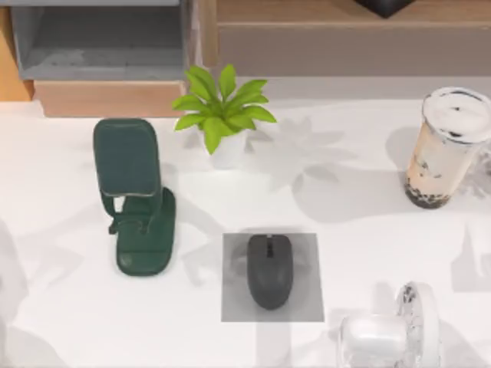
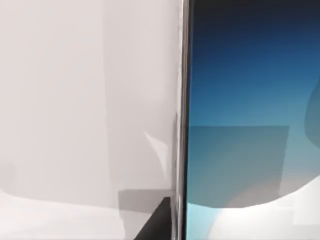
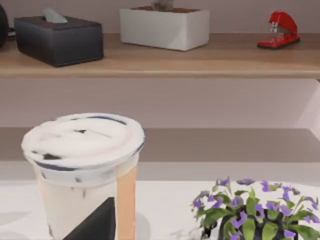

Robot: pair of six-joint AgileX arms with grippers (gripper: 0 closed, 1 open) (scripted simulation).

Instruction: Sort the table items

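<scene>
A dark grey mouse (image 1: 269,270) lies on the small grey pad (image 1: 307,307) in the middle of the white table (image 1: 345,222). The clear cup of milk tea (image 1: 446,146) stands upright at the right edge. The right wrist view looks at the cup (image 3: 85,165) from close by, with a dark wedge of my right gripper (image 3: 95,222) low in front of it. My right arm (image 1: 383,337) is at the table's front right. The left wrist view faces the smartphone (image 2: 250,100) from very near, its blue screen lit. A dark wedge of my left gripper (image 2: 155,225) sits beside its silver edge.
A dark green phone stand (image 1: 134,195) stands at the left, with nothing on it. A green potted plant (image 1: 222,115) is behind the mouse. Shelves run along the back. The right wrist view has a purple-flowered plant (image 3: 255,215) beside the cup.
</scene>
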